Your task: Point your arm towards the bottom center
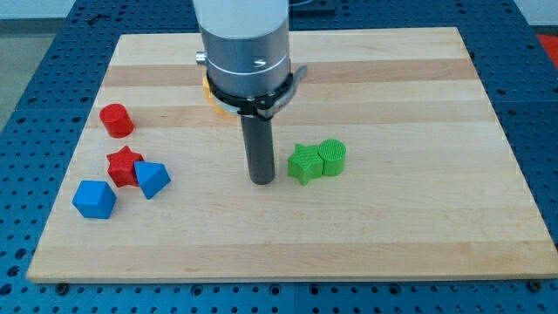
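My tip (261, 180) touches the wooden board (392, 227) near its middle, just left of a green star block (305, 163). A green cylinder (332, 157) sits against the star's right side. At the view's left lie a red cylinder (116, 119), a red star (125, 164), a blue wedge-like block (153, 179) touching the red star, and a blue cube (94, 199). A yellow block (210, 93) is mostly hidden behind the arm's body (245, 48).
The board lies on a blue perforated table (26, 105). The arm's wide grey body hangs over the board's upper middle.
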